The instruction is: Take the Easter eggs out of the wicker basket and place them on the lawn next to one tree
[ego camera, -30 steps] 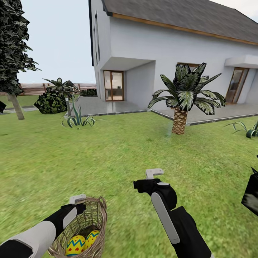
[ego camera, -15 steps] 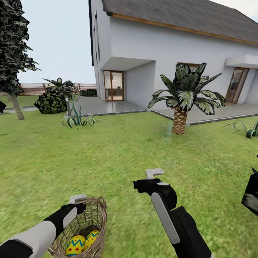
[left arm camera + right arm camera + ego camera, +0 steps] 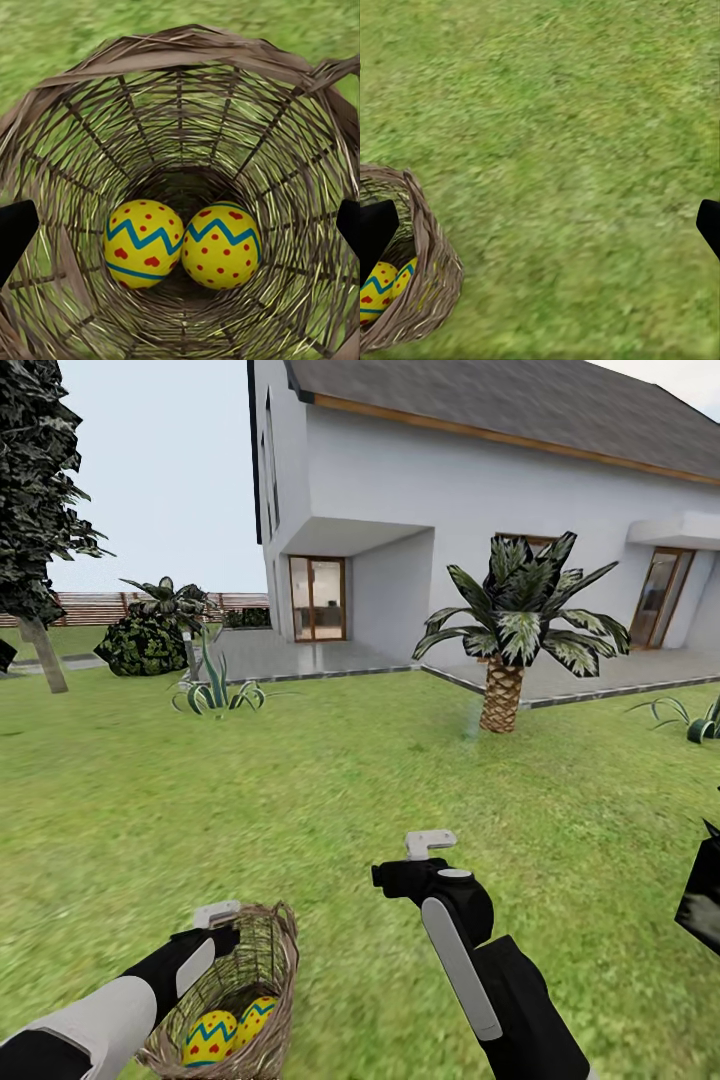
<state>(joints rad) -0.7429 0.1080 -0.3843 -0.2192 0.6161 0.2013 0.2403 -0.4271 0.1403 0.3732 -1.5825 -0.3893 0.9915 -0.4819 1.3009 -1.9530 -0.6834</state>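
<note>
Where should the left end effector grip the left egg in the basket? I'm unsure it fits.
Probably across the egg's widest middle, coming straight down through the basket's open rim. The second egg touches one side, so put the fingers on the two free sides, not between the eggs. The basket walls taper inward, ruling out a side approach.

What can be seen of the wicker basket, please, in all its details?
The wicker basket is brown, loosely woven and see-through, with a round rim and walls narrowing toward the bottom. It is held upright above the lawn. Two Easter eggs, yellow with red dots and blue zigzags, lie side by side at its bottom. The left gripper hangs over its opening, fingers wide apart.
</note>
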